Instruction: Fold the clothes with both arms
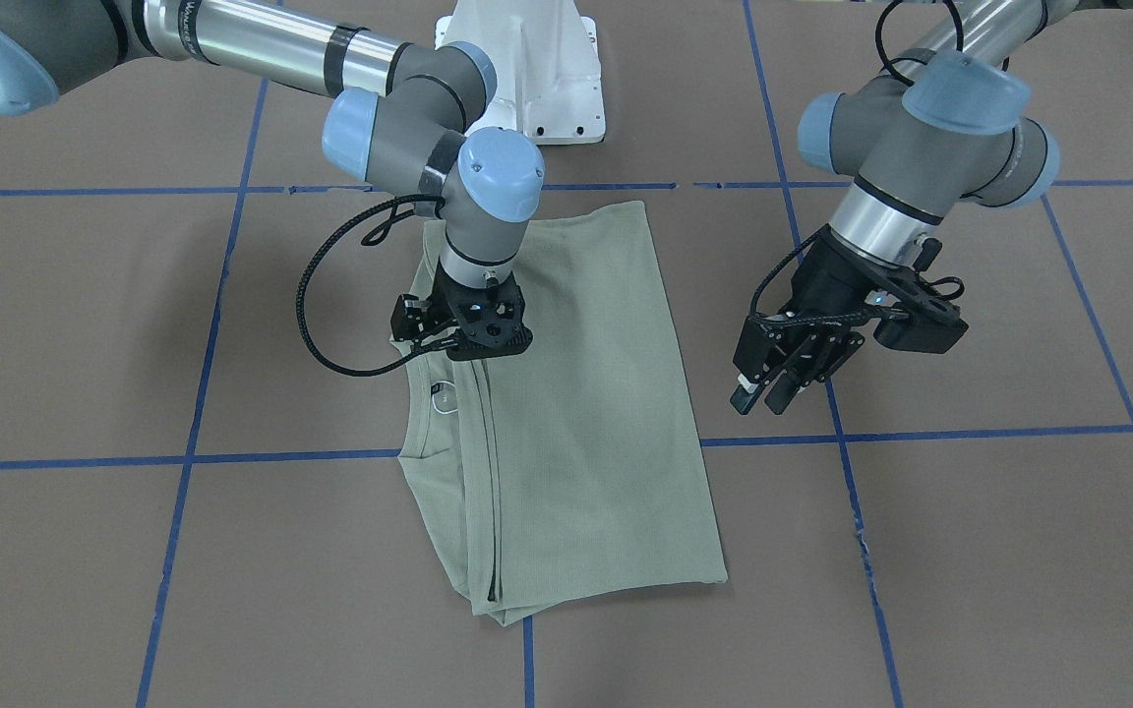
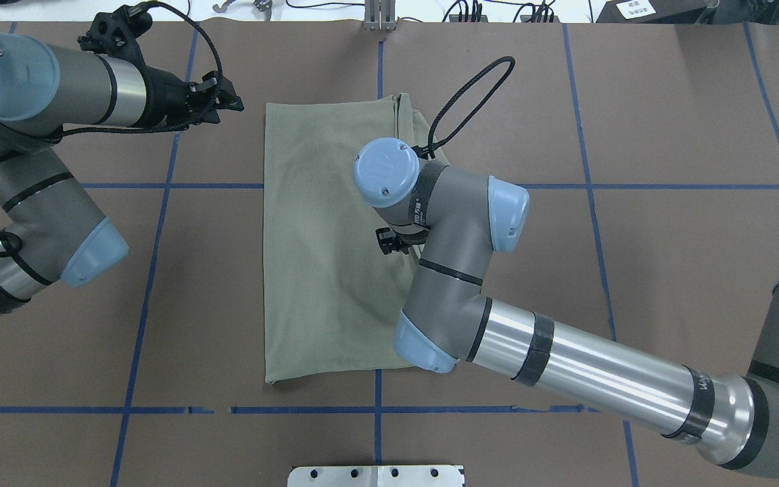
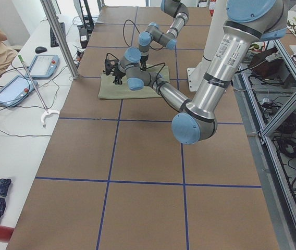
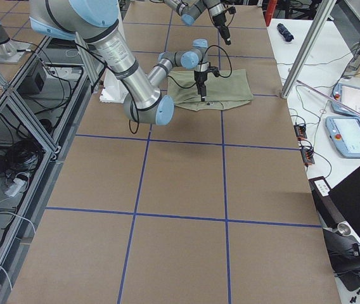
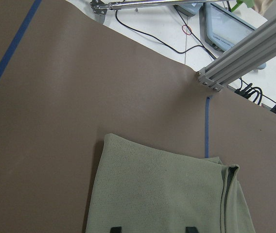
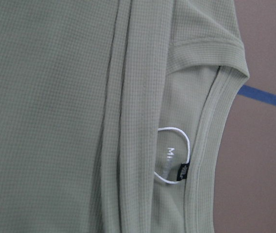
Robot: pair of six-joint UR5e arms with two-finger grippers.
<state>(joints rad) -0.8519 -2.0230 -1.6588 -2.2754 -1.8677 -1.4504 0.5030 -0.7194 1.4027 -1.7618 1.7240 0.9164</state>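
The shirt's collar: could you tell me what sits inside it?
A black neck label and white loop show inside the collar; a folded shirt layer hides the collar's other half.

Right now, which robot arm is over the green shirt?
The right arm: the right end effector hangs over the shirt near its collar. The left end effector is off to the side, over the brown table.

The pale sage-green knit shirt [image 1: 576,413] is matt, fine-waffled cloth with a ribbed round collar [image 6: 211,141]; under the shirt lies a matt brown paper-like table cover [image 1: 970,551], and over the shirt reaches the right grey-silver robot arm [image 2: 599,379], glossy smooth metal.
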